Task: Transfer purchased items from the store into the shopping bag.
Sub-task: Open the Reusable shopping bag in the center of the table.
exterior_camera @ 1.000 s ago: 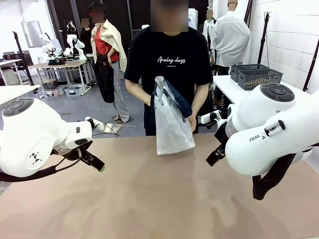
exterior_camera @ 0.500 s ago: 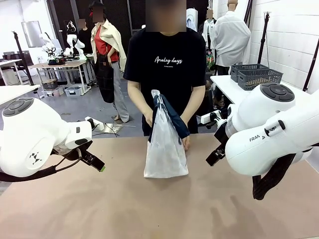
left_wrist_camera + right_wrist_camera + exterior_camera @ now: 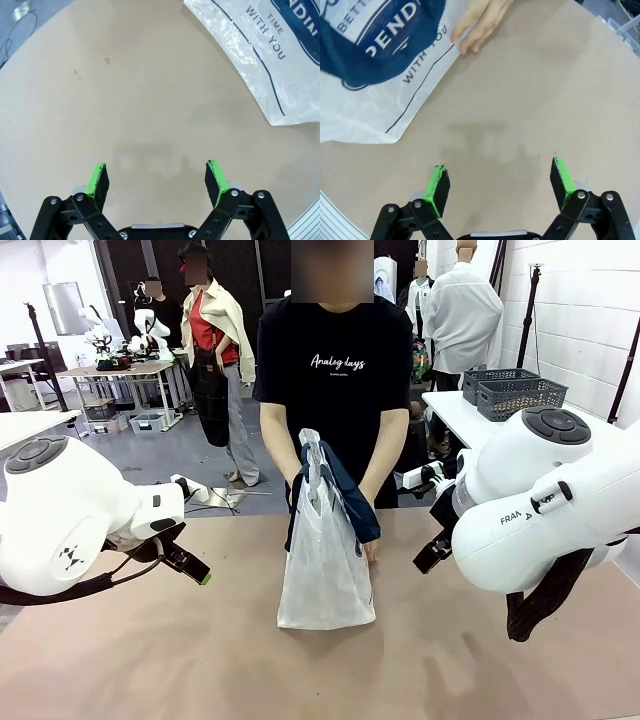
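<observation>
A person at the far side holds the shopping bag (image 3: 325, 575) upright on the tan table (image 3: 300, 670), a navy cloth item draped over the top. My left gripper (image 3: 197, 572) hovers open left of the bag with nothing between its fingers. My right gripper (image 3: 430, 554) hovers open to the right of it. In the left wrist view, the left gripper (image 3: 157, 175) is open over bare table, and the shopping bag (image 3: 260, 55) is at the top right. In the right wrist view, the right gripper (image 3: 500, 179) is open, with the shopping bag (image 3: 380, 85) and the person's hand (image 3: 480, 22) beyond it. The store is out of view.
Grey mesh baskets (image 3: 515, 392) are stacked on a white side table (image 3: 460, 420) at the back right. Other people and another table (image 3: 120, 370) show farther off at the back left. Bare tabletop lies in front of the bag.
The person has lowered the bag onto the table and slid it nearer to me and slightly left. Neither arm has moved.
</observation>
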`<action>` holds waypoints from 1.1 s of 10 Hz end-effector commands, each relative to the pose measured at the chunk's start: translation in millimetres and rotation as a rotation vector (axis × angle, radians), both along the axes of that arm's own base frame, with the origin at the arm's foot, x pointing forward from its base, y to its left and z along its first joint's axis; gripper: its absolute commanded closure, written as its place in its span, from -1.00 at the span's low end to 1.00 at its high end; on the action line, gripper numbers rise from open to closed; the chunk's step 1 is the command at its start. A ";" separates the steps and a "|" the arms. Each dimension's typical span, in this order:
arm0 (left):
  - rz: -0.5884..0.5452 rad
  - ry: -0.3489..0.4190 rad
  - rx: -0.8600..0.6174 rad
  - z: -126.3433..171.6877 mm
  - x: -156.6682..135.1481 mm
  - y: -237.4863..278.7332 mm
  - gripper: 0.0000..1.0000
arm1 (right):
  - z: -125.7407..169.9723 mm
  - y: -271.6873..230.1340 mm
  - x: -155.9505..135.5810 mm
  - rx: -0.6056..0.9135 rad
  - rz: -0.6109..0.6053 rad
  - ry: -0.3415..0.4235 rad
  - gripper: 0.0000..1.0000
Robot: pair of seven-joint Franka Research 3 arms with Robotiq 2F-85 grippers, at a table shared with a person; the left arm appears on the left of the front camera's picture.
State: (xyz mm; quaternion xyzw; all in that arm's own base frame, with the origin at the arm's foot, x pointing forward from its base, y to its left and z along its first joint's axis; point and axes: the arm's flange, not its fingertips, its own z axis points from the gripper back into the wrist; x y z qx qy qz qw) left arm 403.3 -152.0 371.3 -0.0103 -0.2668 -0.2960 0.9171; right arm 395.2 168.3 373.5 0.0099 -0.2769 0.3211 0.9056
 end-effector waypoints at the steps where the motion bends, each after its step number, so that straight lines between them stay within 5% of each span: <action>1: 0.002 0.000 -0.001 0.0 0.3 1.0 -1.00 | 0.0 -0.1 0.0 0.000 0.000 0.000 -1.00; 8: 0.000 0.000 0.000 0.0 0.0 0.0 -1.00 | 0.0 0.0 0.0 0.000 0.000 0.000 -1.00; 11: 0.013 0.068 -0.079 29.7 -0.8 -12.7 -1.00 | 27.3 13.9 1.6 0.031 0.043 0.119 -1.00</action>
